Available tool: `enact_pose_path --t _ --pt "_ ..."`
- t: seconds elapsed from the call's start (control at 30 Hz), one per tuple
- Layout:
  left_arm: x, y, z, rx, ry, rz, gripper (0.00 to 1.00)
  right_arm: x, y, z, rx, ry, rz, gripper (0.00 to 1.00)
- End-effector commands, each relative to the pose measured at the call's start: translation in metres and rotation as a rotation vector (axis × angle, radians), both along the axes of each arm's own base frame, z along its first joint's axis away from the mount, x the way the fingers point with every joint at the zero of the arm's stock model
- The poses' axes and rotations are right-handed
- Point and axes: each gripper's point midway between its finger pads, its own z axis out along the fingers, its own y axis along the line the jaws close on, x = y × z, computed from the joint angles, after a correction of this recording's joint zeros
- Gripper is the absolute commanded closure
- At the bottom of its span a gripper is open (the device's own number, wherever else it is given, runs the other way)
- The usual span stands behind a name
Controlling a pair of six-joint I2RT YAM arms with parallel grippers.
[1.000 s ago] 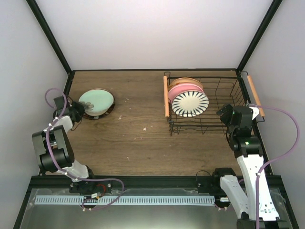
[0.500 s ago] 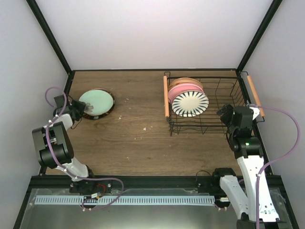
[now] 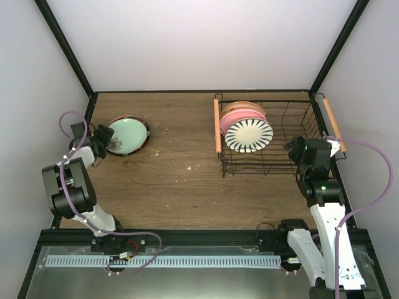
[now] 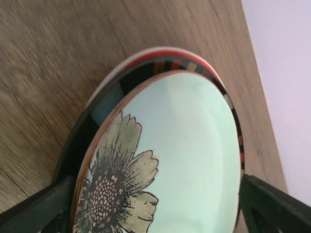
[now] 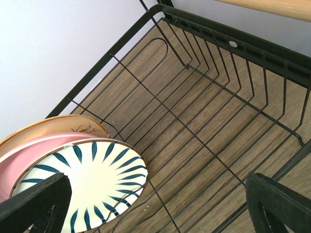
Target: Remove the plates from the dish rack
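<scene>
Ceramic, I judge: stiff, slippery, breakable; pinch the rim. Three plates (image 3: 248,135) stand on edge inside the dish rack (image 3: 217,128); mint plate (image 3: 126,134) lies on dark patterned plate (image 4: 160,52), well left of it. Left jaws and right jaws are open.

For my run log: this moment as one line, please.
rack: striped, pink, tan plates | mint plate on dark patterned plate | left gripper open | right gripper open
</scene>
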Motion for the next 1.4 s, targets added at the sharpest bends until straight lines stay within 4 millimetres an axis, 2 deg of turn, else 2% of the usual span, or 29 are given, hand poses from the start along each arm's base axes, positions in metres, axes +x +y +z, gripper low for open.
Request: enact_pose_path --t 0.0,0.27,0.33,0.4,0.47,0.5,0.53,0.6,0.67,0.73,0.77,0.83,0.9,1.0,1.2,1.37 --pt "0.010 0.024 0.018 0.133 0.010 0.030 0.04 -0.002 -0.002 0.006 0.013 -0.018 -0.015 0.00" --pt "0.004 0.065 0.026 0.316 0.153 0.140 0.00 -0.004 -0.002 0.006 0.011 -0.020 -0.019 0.00" --pt "0.006 0.070 0.034 0.336 0.156 0.156 0.00 -0.004 -0.003 0.006 0.007 -0.019 -0.022 0.00" --pt "0.022 0.060 0.054 0.367 0.094 0.102 0.00 -0.005 -0.004 0.007 0.004 -0.018 -0.026 0.00" --pt "0.053 0.024 0.089 0.401 -0.059 -0.044 0.01 -0.006 -0.005 0.008 0.001 -0.020 -0.028 0.00" --pt "0.072 -0.006 0.113 0.421 -0.167 -0.155 0.02 -0.006 -0.005 0.007 0.002 -0.019 -0.029 0.00" --pt "0.088 -0.042 0.140 0.449 -0.286 -0.277 0.04 -0.005 -0.004 0.008 0.003 -0.021 -0.027 0.00" --pt "0.106 -0.135 0.193 0.550 -0.525 -0.596 0.06 -0.003 -0.003 0.008 0.005 -0.021 -0.022 0.00" --pt "0.096 -0.235 0.228 0.632 -0.710 -0.911 0.06 -0.002 -0.003 0.009 0.005 -0.024 -0.018 0.00" --pt "0.070 -0.317 0.245 0.718 -0.848 -1.163 0.08 -0.001 -0.003 0.010 0.000 -0.027 -0.018 0.00" --pt "0.057 -0.349 0.247 0.770 -0.901 -1.257 0.10 -0.001 -0.003 0.011 -0.002 -0.028 -0.019 0.00" --pt "0.036 -0.396 0.246 0.860 -0.978 -1.376 0.14 -0.002 -0.004 0.013 -0.007 -0.033 -0.023 0.00" --pt "0.018 -0.432 0.238 0.922 -1.027 -1.462 0.20 -0.005 -0.006 0.015 -0.014 -0.038 -0.033 0.00" --pt "-0.001 -0.468 0.221 0.995 -1.055 -1.570 0.30 -0.011 -0.009 0.017 -0.023 -0.043 -0.048 0.00" --pt "-0.029 -0.516 0.186 1.140 -1.091 -1.734 0.42 -0.019 -0.013 0.018 -0.035 -0.047 -0.062 0.00" --pt "-0.028 -0.542 0.167 1.161 -1.051 -1.803 0.52 -0.016 -0.012 0.018 -0.035 -0.046 -0.056 0.00"
